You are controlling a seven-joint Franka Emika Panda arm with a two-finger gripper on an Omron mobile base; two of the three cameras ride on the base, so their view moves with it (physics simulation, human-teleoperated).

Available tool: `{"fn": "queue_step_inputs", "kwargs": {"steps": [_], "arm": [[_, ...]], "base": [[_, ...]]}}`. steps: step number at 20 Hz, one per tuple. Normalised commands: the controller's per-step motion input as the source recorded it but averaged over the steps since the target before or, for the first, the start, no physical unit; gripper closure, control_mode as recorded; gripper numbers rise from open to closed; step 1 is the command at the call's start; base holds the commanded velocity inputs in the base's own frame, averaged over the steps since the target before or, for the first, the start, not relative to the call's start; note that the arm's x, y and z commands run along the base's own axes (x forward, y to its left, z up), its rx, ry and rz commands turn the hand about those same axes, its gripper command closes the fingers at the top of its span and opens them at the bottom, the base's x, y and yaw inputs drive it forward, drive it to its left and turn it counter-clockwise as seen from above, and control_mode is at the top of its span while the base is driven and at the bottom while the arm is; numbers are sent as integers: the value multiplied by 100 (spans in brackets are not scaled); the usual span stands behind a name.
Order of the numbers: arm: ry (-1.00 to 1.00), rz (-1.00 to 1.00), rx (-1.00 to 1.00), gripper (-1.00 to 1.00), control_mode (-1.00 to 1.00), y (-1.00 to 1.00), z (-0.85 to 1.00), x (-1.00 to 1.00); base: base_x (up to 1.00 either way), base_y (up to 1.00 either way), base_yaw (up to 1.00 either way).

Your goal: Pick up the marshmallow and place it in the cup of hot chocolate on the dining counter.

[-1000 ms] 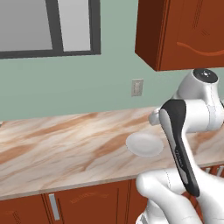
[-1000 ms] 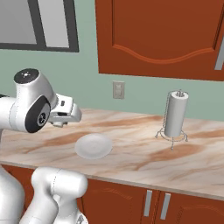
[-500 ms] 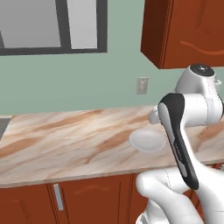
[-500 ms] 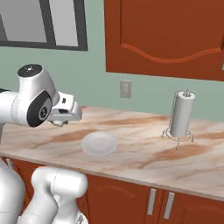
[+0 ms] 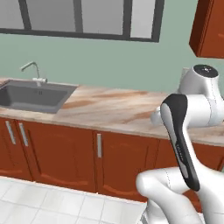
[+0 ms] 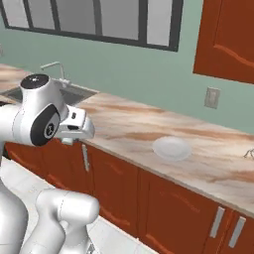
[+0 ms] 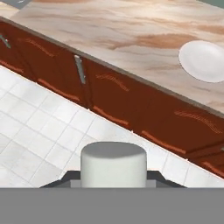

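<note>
— Grip?

— Closed on the marshmallow (image 7: 113,162). Sits right between the dark fingertips (image 7: 66,176) of the gripper (image 7: 113,177), one tip against each flank. Narrowed to the width of that stub, no wider.

— Lie of it?

— Stubby cylinder, axis running up the hand view, flat grey end turned toward the far side. Curved wall facing the camera. Looks square in the pinch, not cocked.

— Whereabouts over the room?

— Off the counter (image 7: 109,26), out over the white floor tiles (image 7: 39,131), in front of the red-brown cabinets (image 7: 131,100). Counter edge crossing the hand view on a slant, ahead and above. In the right base view, held low at the arm's front, on the near side of the counter edge.

— And the cup?

— Cannot tell where from here. On this stretch of marble: a round white plate (image 7: 203,61), up and to the right of the tips, well apart from them. Further left in the left base view, a sink (image 5: 30,96) with its tap.

— So the turning point of the next move?

— Direction from fingers to cup, and unknown as yet. Probably a matter of bringing the cup into sight first, then carrying the stub above the rim and letting go. Not to be mistaken for the plate: much larger, flat, nothing on it.

— Risk?

— Small soft-looking thing in a light pinch; likely to slip if swung hard. Better kept level and slow.
</note>
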Motion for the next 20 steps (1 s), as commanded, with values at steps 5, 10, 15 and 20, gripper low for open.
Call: {"fn": "queue_step_inputs", "kwargs": {"steps": [5, 10, 15, 20], "arm": [[0, 0, 0, 100, 100, 0, 0, 0], [0, 0, 0, 100, 100, 0, 0, 0], [0, 0, 0, 100, 100, 0, 0, 0], [0, 0, 0, 100, 100, 0, 0, 0]], "base": [[-30, 44, 87], [-7, 52, 95], [0, 48, 87], [1, 17, 75]]}}
